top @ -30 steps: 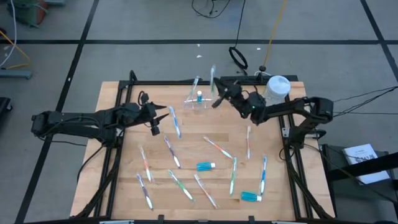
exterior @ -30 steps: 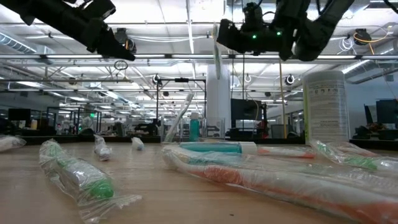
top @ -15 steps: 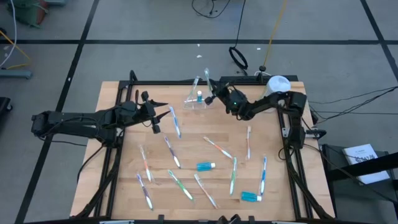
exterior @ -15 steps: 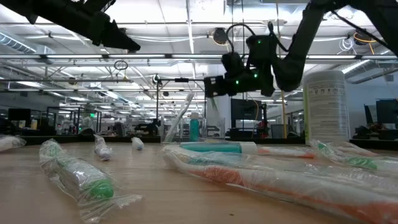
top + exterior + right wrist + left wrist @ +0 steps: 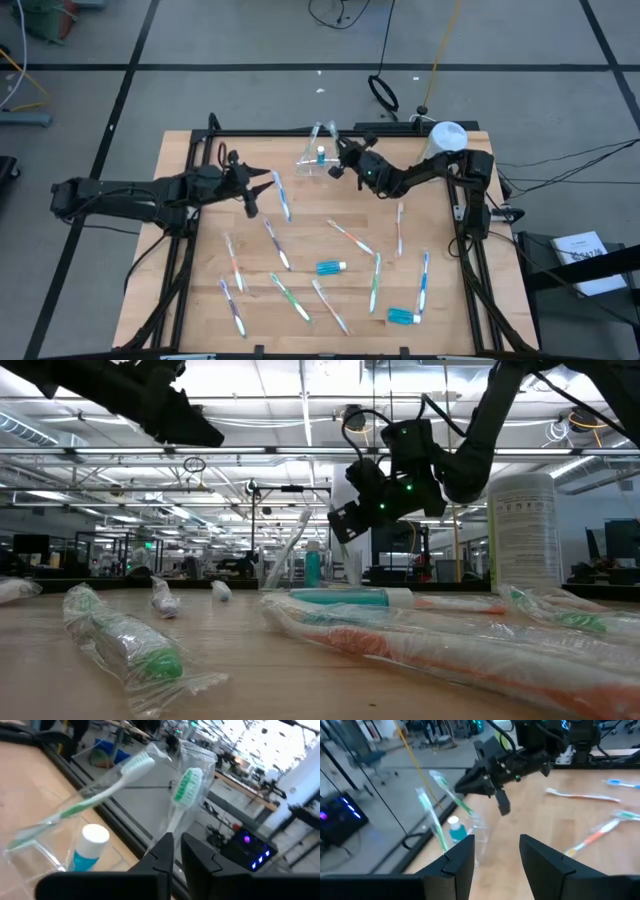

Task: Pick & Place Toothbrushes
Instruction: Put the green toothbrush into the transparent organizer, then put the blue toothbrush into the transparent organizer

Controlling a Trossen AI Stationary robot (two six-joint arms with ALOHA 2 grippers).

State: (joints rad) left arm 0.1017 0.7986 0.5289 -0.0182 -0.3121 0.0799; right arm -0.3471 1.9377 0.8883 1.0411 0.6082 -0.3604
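Fingers of the right gripper [image 5: 338, 160] pinch a green toothbrush [image 5: 181, 795] upright over the clear holder [image 5: 318, 163] — ready to drop it in — while the left gripper [image 5: 263, 186] hangs spread nearby, empty.

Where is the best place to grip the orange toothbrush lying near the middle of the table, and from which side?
Probably at mid-handle, from straight above: the orange toothbrush lies flat and diagonal, apart from its neighbours, so the fingers should close across its thin width.
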